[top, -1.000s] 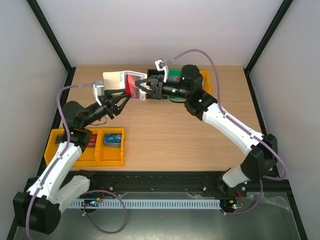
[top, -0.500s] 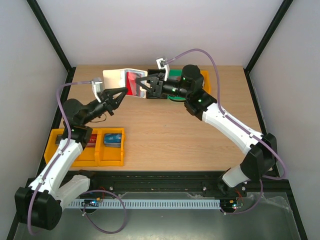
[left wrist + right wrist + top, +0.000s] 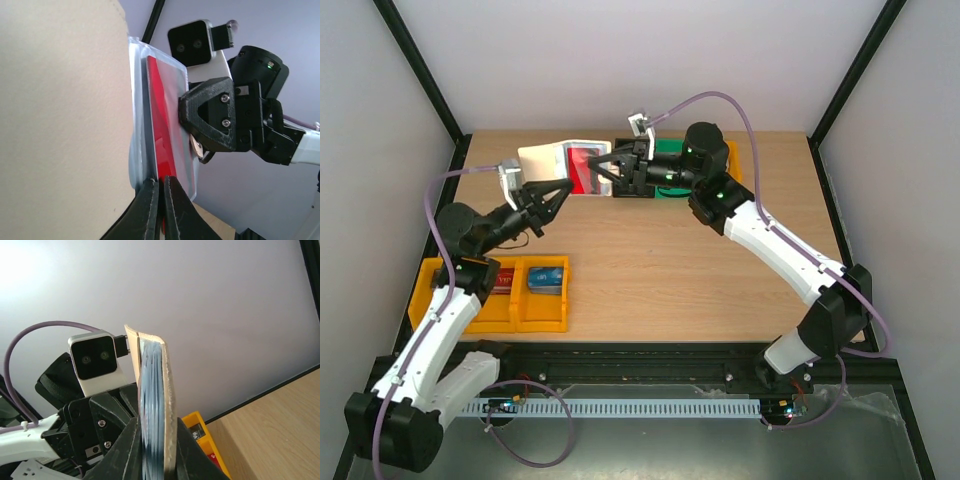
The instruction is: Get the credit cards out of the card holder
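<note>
The card holder (image 3: 540,160) hangs open above the back of the table, cream outside, blue-grey inside. My right gripper (image 3: 604,171) is shut on its right half; in the right wrist view the holder (image 3: 156,385) stands edge-on between those jaws (image 3: 155,442). A red credit card (image 3: 583,167) sits in the inner pocket. My left gripper (image 3: 564,188) comes from the lower left and is shut on the lower edge of that card (image 3: 161,125), its fingertips (image 3: 161,189) pinched together on the red plastic next to the pocket's rim.
Yellow bins (image 3: 470,312) stand at the front left, holding a red card (image 3: 503,280) and a blue card (image 3: 546,277). Behind the right arm lie a green item (image 3: 671,149) and another yellow bin (image 3: 730,160). Black frame posts line the table's sides.
My left gripper was open a second ago and has closed on the red card's lower edge. Both grippers have risen slightly.
</note>
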Robot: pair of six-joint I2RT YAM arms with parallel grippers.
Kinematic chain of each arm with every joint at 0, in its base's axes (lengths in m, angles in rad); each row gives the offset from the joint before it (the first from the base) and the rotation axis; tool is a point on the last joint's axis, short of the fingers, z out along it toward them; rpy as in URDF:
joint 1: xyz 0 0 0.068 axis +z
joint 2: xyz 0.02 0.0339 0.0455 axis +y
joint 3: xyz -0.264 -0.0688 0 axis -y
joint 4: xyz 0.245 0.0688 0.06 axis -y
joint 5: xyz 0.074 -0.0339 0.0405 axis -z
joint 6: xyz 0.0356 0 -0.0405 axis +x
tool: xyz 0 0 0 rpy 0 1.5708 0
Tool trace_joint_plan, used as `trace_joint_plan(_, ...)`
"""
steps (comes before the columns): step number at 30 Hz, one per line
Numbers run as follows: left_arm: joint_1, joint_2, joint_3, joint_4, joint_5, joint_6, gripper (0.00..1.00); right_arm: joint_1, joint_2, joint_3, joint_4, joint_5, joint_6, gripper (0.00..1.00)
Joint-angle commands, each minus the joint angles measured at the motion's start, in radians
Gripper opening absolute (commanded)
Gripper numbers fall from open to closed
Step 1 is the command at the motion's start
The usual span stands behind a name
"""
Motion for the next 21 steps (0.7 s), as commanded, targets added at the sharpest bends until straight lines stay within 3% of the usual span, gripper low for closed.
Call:
trace_joint_plan(1, -0.029, -0.031, -0.006, 0.022, 0.085, 0.027, 0.02, 0.028, 0.003, -0.010, 0.042, -0.084, -0.003, 0.14)
trace_joint_plan(6, -0.008, -0.045, -0.023, 0.015, 0.080, 0.027, 0.02, 0.012, -0.013, -0.017, 0.006, -0.107, -0.013, 0.16)
trace_joint_plan(9, 0.013, -0.044, -0.024, 0.020, 0.085, 0.034, 0.02, 0.004, -0.023, -0.021, -0.012, -0.127, -0.017, 0.09)
trace_joint_plan(12, 0.038, -0.045, -0.027, 0.026, 0.129, 0.036, 0.02, -0.017, -0.040, -0.029, -0.029, -0.138, -0.030, 0.10)
trace_joint_plan(14, 0.043, -0.044, -0.026, 0.017, 0.162, 0.046, 0.02, -0.029, -0.044, -0.020, -0.057, -0.148, -0.051, 0.03)
trace_joint_plan(17, 0.017, -0.028, -0.023, -0.010, 0.224, 0.104, 0.02, -0.028, -0.031, 0.018, -0.144, -0.136, -0.090, 0.02)
trace_joint_plan(21, -0.046, -0.014, -0.009, -0.100, 0.195, 0.160, 0.06, -0.009, -0.016, 0.028, -0.150, -0.129, -0.098, 0.02)
